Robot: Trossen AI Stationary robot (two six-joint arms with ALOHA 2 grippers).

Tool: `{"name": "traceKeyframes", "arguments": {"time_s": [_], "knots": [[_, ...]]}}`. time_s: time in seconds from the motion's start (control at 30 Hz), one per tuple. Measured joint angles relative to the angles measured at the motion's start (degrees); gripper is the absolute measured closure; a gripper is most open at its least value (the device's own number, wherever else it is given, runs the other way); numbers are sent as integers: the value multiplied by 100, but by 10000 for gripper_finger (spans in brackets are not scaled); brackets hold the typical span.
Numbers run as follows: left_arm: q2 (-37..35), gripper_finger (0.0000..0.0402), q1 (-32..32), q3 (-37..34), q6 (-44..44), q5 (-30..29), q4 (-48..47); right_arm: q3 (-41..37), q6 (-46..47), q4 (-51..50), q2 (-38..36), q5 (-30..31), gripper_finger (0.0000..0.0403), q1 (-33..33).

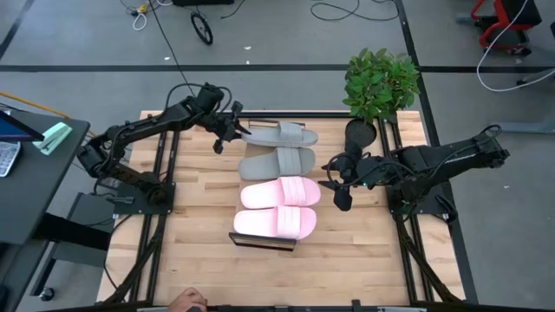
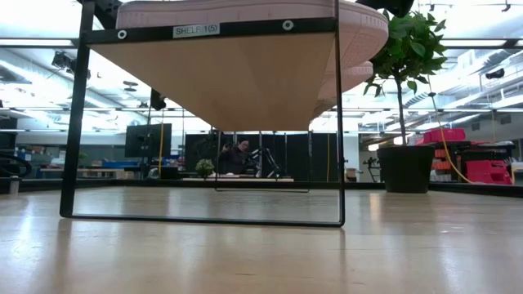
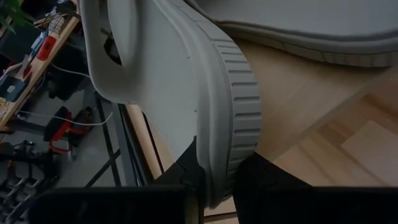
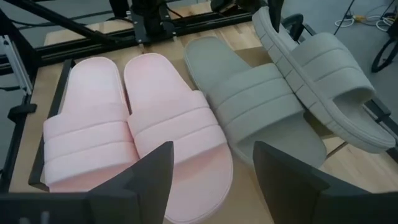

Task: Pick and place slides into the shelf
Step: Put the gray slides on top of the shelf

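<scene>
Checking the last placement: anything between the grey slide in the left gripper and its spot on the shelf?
Nothing visible. The left gripper holds the last grey slide tilted by its end, at the far end of the shelf, beside the other grey slide. The right gripper waits open alongside.

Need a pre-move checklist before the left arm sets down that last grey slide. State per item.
1. Left gripper clamped on the heel edge of the tilted grey foam slide: ok.
2. Other grey foam slide lying flat on the low wood-top shelf: ok.
3. Two pale pink foam slides flat, side by side: ok.
4. Held slide level over its slot: not ok, tilted.
5. Right gripper open, empty: ok.
6. Potted plant apart from the slides: ok.
</scene>
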Motion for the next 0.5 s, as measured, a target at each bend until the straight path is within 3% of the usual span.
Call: {"name": "traceKeyframes", "arguments": {"time_s": [0.13,0.3,0.5], "knots": [[0,344,-4,0,-128,-176,17,0,-2,-2,0,0,176,0],[7,280,7,0,-741,-635,-5,0,-2,-4,0,2,176,0],[0,225,6,0,-1085,-733,-3,0,182,-60,0,-4,176,-141]]}}
